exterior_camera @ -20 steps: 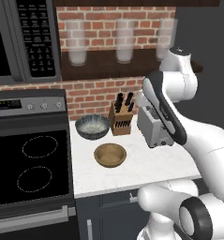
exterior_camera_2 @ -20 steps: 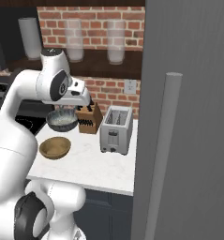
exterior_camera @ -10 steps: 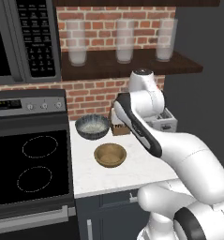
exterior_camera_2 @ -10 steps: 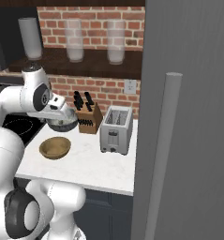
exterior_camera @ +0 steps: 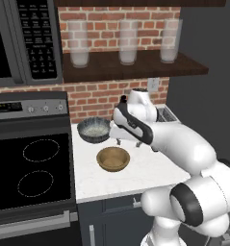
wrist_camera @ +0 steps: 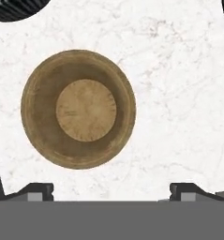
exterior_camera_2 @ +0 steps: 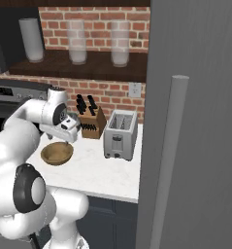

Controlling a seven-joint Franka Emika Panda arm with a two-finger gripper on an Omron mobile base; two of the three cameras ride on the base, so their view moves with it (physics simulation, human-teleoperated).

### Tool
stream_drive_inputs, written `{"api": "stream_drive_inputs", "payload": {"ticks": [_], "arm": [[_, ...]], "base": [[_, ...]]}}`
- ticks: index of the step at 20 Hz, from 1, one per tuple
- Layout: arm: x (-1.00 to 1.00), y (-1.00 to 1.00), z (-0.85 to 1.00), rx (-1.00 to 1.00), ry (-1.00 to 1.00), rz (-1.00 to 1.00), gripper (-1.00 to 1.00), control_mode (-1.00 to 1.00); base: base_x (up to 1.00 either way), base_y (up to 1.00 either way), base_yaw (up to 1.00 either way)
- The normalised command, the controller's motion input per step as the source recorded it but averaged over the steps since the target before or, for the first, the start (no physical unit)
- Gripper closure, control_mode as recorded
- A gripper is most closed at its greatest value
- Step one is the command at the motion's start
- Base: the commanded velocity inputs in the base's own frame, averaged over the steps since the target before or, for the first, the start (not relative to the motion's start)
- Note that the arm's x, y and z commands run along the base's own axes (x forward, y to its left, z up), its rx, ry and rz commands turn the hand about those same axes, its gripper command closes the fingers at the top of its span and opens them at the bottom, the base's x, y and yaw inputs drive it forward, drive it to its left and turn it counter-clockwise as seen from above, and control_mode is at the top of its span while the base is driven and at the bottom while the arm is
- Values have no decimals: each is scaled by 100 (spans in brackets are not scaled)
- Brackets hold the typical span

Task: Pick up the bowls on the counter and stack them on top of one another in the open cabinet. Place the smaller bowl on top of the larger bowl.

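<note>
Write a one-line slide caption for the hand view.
Open tool above the white marble counter, looking straight down on the shallow round tan wooden bowl.

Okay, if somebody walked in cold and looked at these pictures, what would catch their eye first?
Probably the big white robot arm, bent low over the white marble-look counter, its tool open above the shallow round tan wooden bowl. Just behind that sits the wider dark grey-blue bowl with a pale speckled inside, beside the black stovetop. Overhead, three tall frosted glasses line the dark wooden shelf against red brick.
</note>
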Motion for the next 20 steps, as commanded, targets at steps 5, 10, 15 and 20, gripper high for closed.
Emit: {"api": "stream_drive_inputs", "payload": {"ticks": [5, 10, 15, 20], "arm": [[4, -12, -60, 2, 4, -1, -100, -100], [2, 0, -62, 0, 10, -2, -100, -100], [0, 0, -52, 0, 0, -4, -100, -100], [18, 1, -35, -1, 0, -5, -100, -100]], "base": [[0, 0, 0], [0, 0, 0], [0, 0, 0], [0, 0, 0]]}}
